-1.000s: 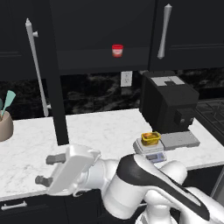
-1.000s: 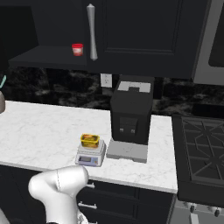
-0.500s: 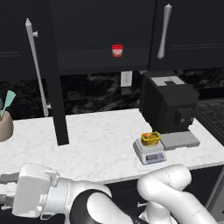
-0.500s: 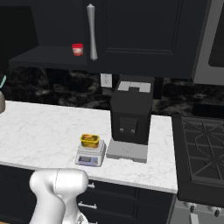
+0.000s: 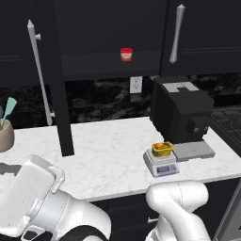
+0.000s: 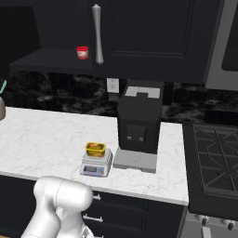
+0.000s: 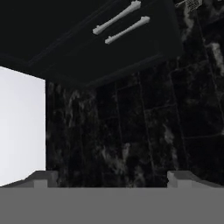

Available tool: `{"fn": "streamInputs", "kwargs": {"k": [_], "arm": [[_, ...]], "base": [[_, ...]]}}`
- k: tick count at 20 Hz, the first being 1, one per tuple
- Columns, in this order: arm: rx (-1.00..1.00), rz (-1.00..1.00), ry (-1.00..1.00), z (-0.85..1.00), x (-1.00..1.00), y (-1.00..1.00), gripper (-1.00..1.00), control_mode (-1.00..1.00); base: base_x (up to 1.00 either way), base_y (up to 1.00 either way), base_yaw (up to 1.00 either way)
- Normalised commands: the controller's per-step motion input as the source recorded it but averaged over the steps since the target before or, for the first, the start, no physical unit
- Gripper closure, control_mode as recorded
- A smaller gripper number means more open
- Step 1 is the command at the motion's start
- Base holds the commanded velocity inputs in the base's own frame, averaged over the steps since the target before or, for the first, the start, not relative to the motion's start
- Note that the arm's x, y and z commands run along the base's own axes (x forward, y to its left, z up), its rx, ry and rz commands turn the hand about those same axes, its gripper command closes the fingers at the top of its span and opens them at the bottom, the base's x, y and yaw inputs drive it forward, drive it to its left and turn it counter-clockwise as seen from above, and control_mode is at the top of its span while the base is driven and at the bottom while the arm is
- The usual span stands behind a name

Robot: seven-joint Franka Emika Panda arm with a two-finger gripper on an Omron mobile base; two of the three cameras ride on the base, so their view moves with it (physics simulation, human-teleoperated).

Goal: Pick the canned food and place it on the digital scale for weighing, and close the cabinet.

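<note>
Can (image 5: 162, 148) is already sitting on the digital scale (image 5: 161, 164), so it's the open cabinet door (image 5: 60, 80), edge-on and up-right of the wide-open, empty gripper (image 7: 113, 178).

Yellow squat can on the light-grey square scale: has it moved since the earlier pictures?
No. The yellow squat can sits on the light-grey square scale beside the black boxy machine, as before.
</note>
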Motion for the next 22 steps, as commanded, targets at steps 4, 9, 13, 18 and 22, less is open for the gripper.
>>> {"fn": "streamInputs", "kwargs": {"k": [4,9,13,18,22], "arm": [[0.32,0.00,0.11,0.02,0.19,0.29,-1.00,-1.00],[0.21,0.00,0.17,0.09,0.39,0.57,-1.00,-1.00],[0.07,0.00,0.24,0.23,0.29,0.06,-1.00,-1.00],[0.31,0.02,0.17,0.02,0.34,-0.16,-1.00,-1.00],[0.32,0.05,0.02,0.22,0.07,-0.44,-1.00,-1.00]], "base": [[0.00,0.00,0.00],[0.00,0.00,0.00],[0.00,0.00,0.00],[0.00,0.00,0.00],[0.00,0.00,0.00]]}}
